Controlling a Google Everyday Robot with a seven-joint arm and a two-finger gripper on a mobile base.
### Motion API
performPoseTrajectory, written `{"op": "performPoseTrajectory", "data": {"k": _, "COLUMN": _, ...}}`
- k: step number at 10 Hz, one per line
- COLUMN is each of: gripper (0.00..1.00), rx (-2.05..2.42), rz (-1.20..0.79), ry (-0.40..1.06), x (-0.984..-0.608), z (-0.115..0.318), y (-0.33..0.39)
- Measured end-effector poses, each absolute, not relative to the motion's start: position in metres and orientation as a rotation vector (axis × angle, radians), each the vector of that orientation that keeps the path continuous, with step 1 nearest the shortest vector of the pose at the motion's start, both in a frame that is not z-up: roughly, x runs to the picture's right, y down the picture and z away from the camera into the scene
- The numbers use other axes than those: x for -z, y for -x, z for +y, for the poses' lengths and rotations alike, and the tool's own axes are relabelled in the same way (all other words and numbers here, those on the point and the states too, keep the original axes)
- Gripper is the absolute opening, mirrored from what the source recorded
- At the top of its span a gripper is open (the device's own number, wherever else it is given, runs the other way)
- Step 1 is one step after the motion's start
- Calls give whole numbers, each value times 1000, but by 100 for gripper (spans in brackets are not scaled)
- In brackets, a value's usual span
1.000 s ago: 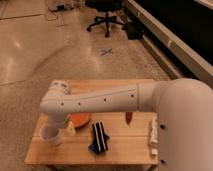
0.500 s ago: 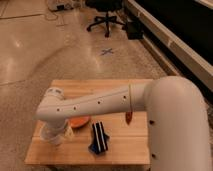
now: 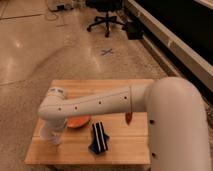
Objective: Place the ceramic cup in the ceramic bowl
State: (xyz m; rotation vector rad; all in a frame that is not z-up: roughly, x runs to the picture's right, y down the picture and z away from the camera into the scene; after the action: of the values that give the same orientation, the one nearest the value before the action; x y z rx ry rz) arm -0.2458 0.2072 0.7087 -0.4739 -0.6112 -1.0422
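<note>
Wooden table out on a shiny floor, and we see the arm has stayed over at the left over the last second. So the gripper is now down at the front-left corner, right on top of the white cup, which stands on the wood. We can't tell if it's clamped on or loose. Just right of it, the orange bowl peeks out from under the arm, no cup in it yet. We reckon the grab is what's happening.
</note>
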Motion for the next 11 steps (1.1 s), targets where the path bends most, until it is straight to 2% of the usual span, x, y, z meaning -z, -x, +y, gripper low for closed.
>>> {"op": "performPoseTrajectory", "data": {"k": 1, "gripper": 1, "rx": 1019, "rz": -626, "ry": 469, "x": -704, "z": 202, "y": 248}}
{"op": "performPoseTrajectory", "data": {"k": 2, "gripper": 0, "rx": 1006, "rz": -630, "ry": 466, "x": -701, "z": 197, "y": 247}}
{"op": "performPoseTrajectory", "data": {"k": 6, "gripper": 0, "rx": 942, "rz": -612, "ry": 391, "x": -686, "z": 141, "y": 233}}
{"op": "performPoseTrajectory", "data": {"k": 8, "gripper": 0, "rx": 888, "rz": -583, "ry": 334, "x": -683, "z": 100, "y": 216}}
{"op": "performPoseTrajectory", "data": {"k": 11, "gripper": 0, "rx": 817, "rz": -532, "ry": 288, "x": -695, "z": 63, "y": 188}}
